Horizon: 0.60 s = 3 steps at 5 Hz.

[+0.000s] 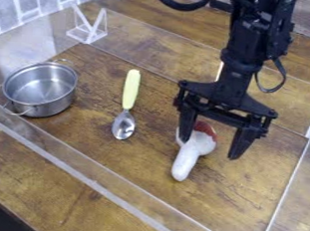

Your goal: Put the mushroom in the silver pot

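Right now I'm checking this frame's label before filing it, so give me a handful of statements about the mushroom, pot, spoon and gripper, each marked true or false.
1. The mushroom lies on the wooden table. True.
2. The silver pot already holds the mushroom. False: the pot looks empty, and the mushroom lies well to its right.
3. The gripper is open, its fingers either side of the mushroom's cap end. True.
4. The spoon lies between the pot and the mushroom. True.
5. The spoon's handle is red. False: it is yellow-green.
6. The mushroom is lifted clear of the table. False: it rests on the wood.
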Tool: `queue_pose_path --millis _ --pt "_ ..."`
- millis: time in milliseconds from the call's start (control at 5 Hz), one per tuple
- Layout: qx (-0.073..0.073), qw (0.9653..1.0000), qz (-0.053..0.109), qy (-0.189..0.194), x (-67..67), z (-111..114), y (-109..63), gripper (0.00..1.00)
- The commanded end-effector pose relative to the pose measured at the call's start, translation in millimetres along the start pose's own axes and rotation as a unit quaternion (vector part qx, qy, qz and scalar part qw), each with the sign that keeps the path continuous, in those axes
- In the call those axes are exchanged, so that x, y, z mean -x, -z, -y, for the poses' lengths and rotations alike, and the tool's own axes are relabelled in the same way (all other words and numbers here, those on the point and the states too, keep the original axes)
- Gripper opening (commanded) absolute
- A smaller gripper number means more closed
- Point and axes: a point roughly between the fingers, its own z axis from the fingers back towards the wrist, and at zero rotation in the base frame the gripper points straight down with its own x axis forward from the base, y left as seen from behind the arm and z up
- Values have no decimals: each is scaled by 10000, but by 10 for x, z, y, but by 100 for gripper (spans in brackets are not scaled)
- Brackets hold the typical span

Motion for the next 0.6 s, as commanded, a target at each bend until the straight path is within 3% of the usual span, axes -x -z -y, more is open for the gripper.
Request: queue_pose_path --millis 0,400 --pt "94 9998 153 -114 -53 -139 -76 100" --pt "122 9999 65 -87 -105 -260 118 100"
